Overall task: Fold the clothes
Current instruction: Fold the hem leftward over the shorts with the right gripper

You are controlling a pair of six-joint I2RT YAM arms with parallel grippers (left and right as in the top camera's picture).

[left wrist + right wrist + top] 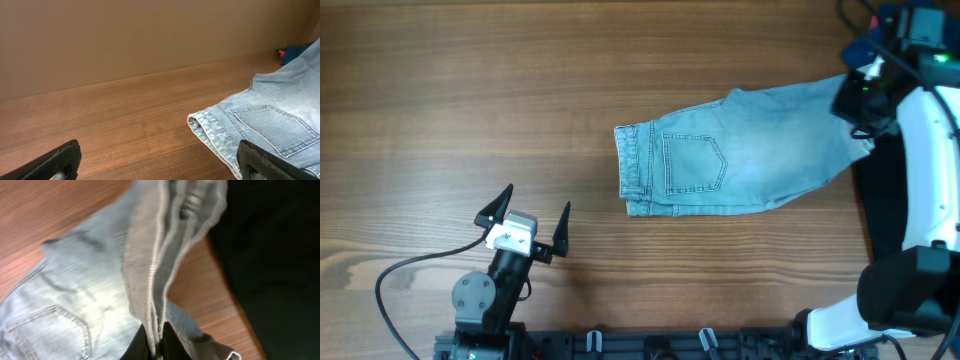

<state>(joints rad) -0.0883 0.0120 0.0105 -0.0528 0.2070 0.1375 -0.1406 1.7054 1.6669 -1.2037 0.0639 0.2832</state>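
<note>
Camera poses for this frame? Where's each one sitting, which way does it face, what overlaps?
Overhead: above the table, facing straight down; both arms show, left arm bottom left, right arm at the right edge.
Left wrist: low over the table, facing the jeans waistband; the open left fingers frame the bottom corners.
Right wrist: looking down the shut right fingers, pinching bunched denim.
Shared: all three see the jeans.

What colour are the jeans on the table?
The jeans are light blue, faded denim; the overhead view shows this best.
</note>
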